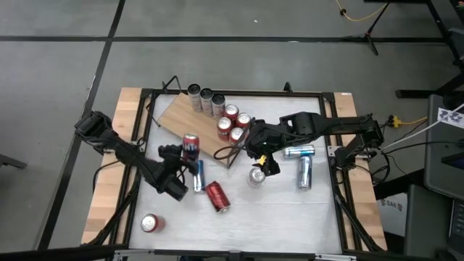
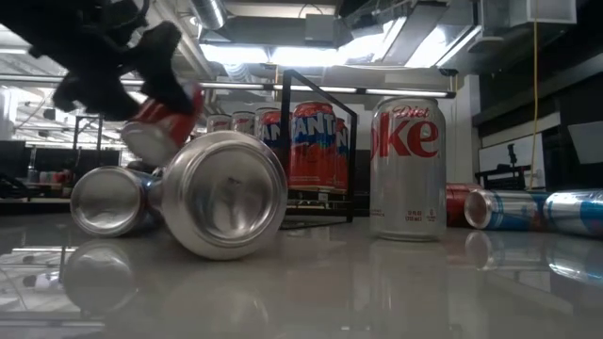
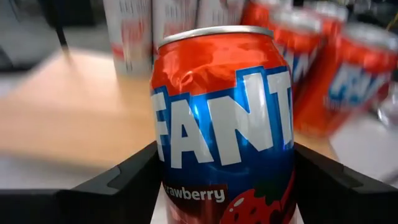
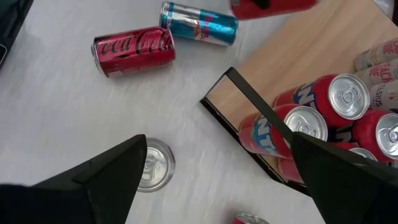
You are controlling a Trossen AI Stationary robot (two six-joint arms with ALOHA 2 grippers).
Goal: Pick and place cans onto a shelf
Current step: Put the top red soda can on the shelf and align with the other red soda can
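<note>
My left gripper (image 1: 177, 154) is shut on a red-and-blue Fanta can (image 3: 224, 118), which hangs clear of the table by the shelf's near edge (image 1: 191, 145). The shelf (image 1: 177, 112), a light-brown board with a black frame (image 4: 249, 102) at one end, carries three silver cans (image 1: 206, 96) and several red cans (image 1: 233, 123), all upright. My right gripper (image 1: 261, 158) hovers open above an upright silver-topped can (image 4: 152, 165), touching nothing. My left gripper pinches the Fanta can's round wall, on its lower half (image 3: 163, 186), between its two fingers (image 3: 118, 183). The fingers reach in from the table's left, nearly level, and lie across the can. In the low view the can (image 2: 165, 118) is tilted and lifted clear.
On the white table lie a slim blue can (image 1: 198, 176), a red Coke can (image 1: 217, 196) and two silver-blue cans (image 1: 301, 163). A red can (image 1: 150, 223) stands near the front left. A black metal frame (image 1: 148, 109) rims the table.
</note>
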